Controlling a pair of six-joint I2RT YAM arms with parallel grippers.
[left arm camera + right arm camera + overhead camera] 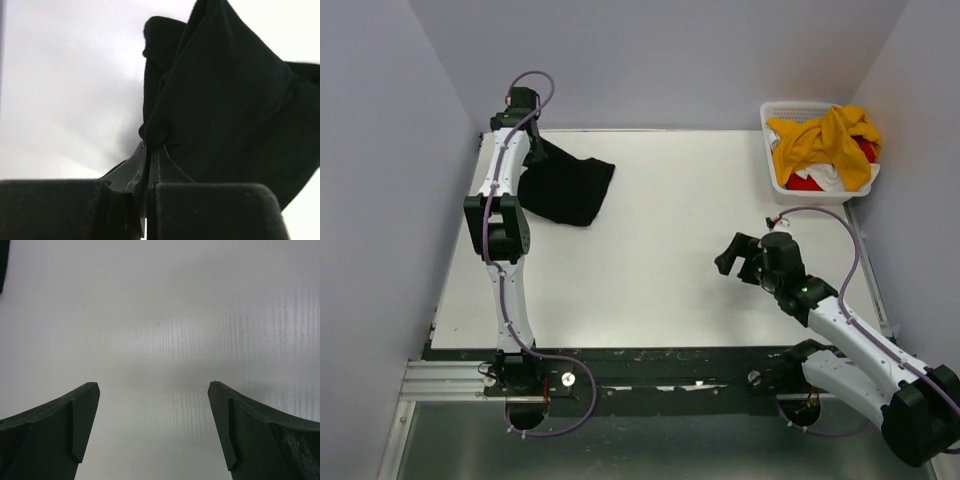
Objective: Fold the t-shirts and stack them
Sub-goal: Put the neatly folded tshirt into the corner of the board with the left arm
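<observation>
L gripper (148,149) is pinched shut on a bunched edge of the black t-shirt (225,100), which is being moved, folded, at the table's (660,250) far-left corner. R gripper (152,390) is spread wide, holding nothing, over bare tabletop. Only the black t-shirt is folded so far: yellow shirt (825,140), red shirt (803,183) & white shirt (830,178) sit heaped in the basket (767,150), so prob. the first shirt being set aside.

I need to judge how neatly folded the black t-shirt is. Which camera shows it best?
Top external: nearly the whole black t-shirt shows, folded at the table's far left, one edge under the left arm. Left wrist shows only a close fold pinched in the left gripper. Right wrist shows only bare table and the open right gripper.
</observation>
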